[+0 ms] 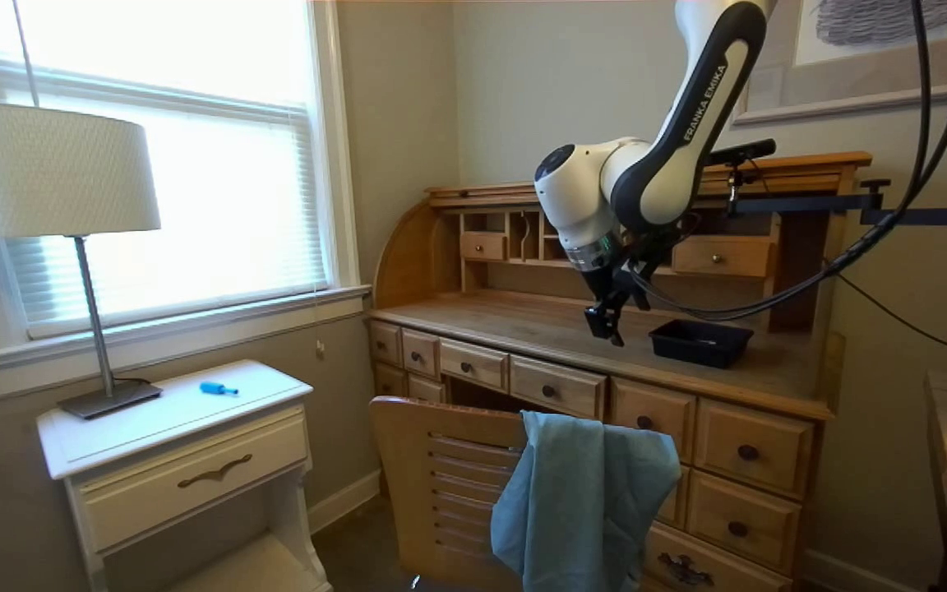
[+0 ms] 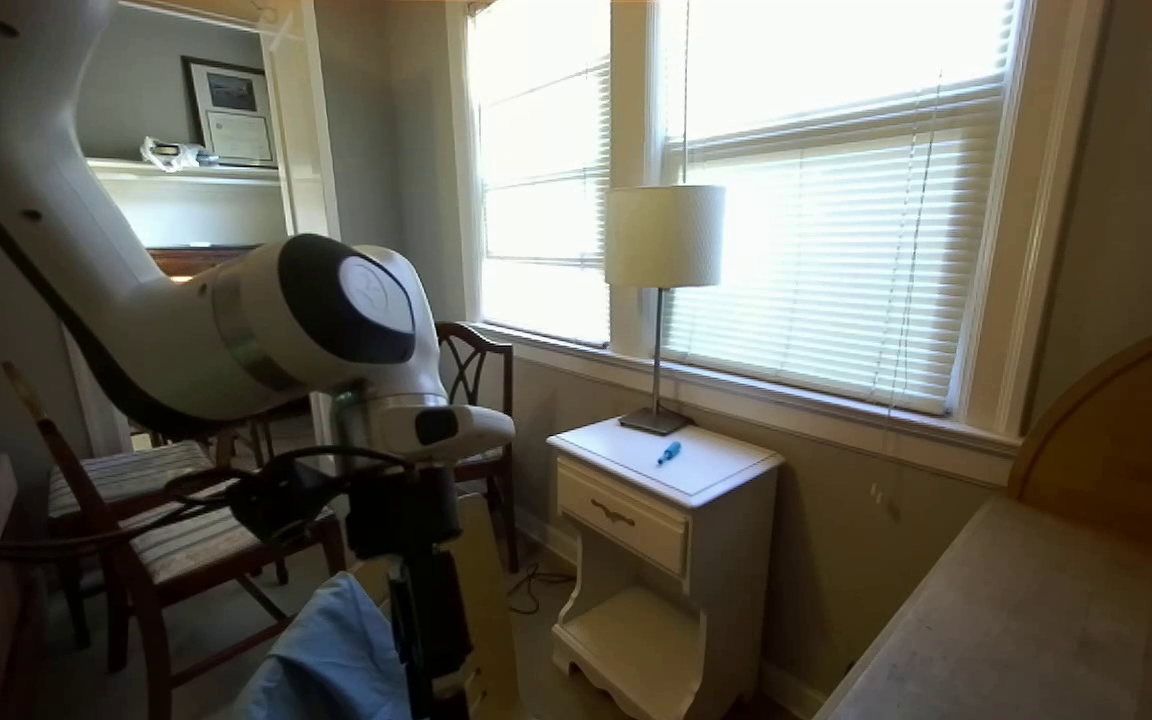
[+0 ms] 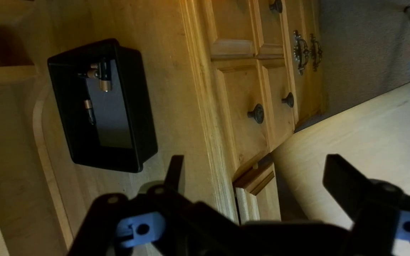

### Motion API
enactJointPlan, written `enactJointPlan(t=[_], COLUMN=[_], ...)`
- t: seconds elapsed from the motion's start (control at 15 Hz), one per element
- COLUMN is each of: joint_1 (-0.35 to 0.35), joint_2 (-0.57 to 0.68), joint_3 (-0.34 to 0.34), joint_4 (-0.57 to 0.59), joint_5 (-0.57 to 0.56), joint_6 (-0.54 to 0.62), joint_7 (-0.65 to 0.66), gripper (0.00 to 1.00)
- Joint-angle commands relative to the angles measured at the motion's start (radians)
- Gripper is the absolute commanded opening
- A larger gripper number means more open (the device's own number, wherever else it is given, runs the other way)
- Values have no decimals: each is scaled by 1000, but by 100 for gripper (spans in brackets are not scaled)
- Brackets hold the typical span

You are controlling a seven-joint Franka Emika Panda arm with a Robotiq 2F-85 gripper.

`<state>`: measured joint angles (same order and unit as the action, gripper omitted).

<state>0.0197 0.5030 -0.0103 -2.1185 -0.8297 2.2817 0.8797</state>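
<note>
The gripper [image 3: 255,163] gapes, empty, near the tray [image 3: 139,106], likely light and stiff, best pinched at its near rim; small, hard batteries [image 3: 105,83] inside could roll.

Tray [image 3: 139,103] lies open above; chair [image 1: 412,485] obstructs desk front [image 1: 564,378].

Black tray [image 3: 139,103], copper-and-black batteries [image 3: 105,84], black gripper [image 3: 255,167], honey-brown desk [image 1: 515,322], blue cloth [image 1: 580,493], white nightstand [image 1: 194,403], cream lampshade [image 1: 54,173], striped seat [image 2: 201,545]
</note>
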Motion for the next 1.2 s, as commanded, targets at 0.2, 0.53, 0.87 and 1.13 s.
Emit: enactJointPlan(t=[0.2,0.53,0.87,1.13], joint_1=[71,144,162,160], joint_2=[25,180,334,458], joint_3=[-54,-38,-47,-93], joint_4=[21,155,297,407], joint_5=[-9,47,144,217], joint_6=[-28,-130,-213,-278], joint_7=[56,115,86,88], gripper=[100,100,100,100])
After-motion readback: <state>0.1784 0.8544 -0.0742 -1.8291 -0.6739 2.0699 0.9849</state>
